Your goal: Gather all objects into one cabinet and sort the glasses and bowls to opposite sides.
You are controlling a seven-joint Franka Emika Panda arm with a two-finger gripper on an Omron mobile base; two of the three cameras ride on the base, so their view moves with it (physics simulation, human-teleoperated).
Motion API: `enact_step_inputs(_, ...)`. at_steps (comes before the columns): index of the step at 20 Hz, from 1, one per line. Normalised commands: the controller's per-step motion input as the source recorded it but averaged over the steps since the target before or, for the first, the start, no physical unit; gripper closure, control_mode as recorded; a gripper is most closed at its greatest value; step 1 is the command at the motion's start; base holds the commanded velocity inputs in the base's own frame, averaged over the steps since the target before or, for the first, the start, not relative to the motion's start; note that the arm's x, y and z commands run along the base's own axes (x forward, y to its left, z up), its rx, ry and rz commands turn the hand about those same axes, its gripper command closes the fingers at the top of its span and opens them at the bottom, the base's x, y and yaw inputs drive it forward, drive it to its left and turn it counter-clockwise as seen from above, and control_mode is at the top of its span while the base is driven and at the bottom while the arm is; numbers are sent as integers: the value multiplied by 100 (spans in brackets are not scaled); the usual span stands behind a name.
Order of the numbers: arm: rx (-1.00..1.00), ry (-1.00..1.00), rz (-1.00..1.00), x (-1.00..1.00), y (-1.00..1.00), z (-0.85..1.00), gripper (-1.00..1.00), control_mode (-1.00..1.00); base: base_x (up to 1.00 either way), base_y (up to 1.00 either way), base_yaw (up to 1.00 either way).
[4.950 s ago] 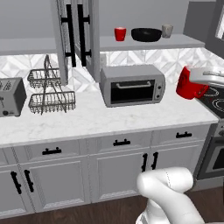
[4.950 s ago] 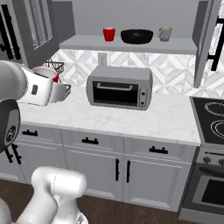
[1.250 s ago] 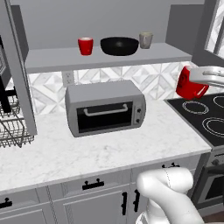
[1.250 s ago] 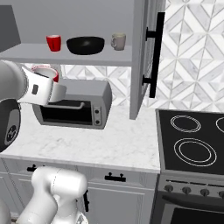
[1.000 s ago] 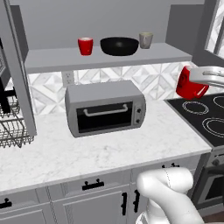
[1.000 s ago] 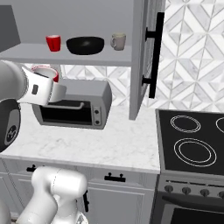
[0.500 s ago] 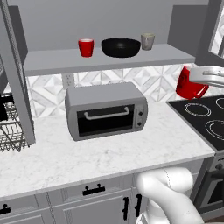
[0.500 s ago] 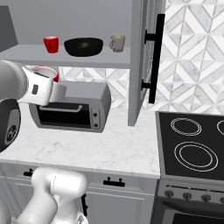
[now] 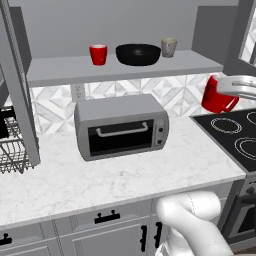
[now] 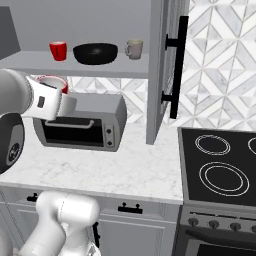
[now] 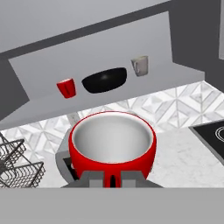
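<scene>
My gripper (image 11: 113,178) is shut on the handle of a red cup (image 11: 113,144), held upright in the air. In the left base view the held red cup (image 9: 217,95) hangs at the right, above the stove's edge, below shelf level. On the open cabinet's grey shelf (image 9: 125,70) stand another red cup (image 9: 98,53), the black bowl (image 9: 138,54) and a grey-beige cup (image 9: 168,47), left to right. The hand view shows them too: red cup (image 11: 66,88), bowl (image 11: 105,79), grey-beige cup (image 11: 140,65). The right base view has my hand (image 10: 55,97) overlapping the toaster oven's upper left part.
A grey toaster oven (image 9: 122,127) sits on the marble counter under the shelf. A wire dish rack (image 9: 10,150) stands at the left. The black stove (image 10: 220,160) lies to the right. The cabinet's open door (image 10: 162,70) with a black bar handle juts out beside the shelf.
The whole scene has slid left in both base views, so the base has driven right along the counter. The red cup stays held in the same pose.
</scene>
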Motion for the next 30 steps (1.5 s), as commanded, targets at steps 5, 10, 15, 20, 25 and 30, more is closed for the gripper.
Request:
enact_step_inputs(5, -16, 0, -5, 22, -25, 25, 100, -100, 0, 0, 0)
enact_step_inputs(10, -21, 0, -13, 48, -32, 28, 100, -100, 0, 0, 0)
enact_step_inputs(15, -8, 0, -15, 38, -34, 0, 100, -100, 0, 0, 0)
enact_step_inputs(20, 0, 0, -1, 39, -25, 0, 100, -100, 0, 0, 0)
enact_step_inputs(25, 0, 0, -3, 65, -37, 0, 100, -100, 0, 0, 0)
enact_step_inputs(30, 0, 0, 0, 80, -9, -1, 100, -100, 0, 0, 0)
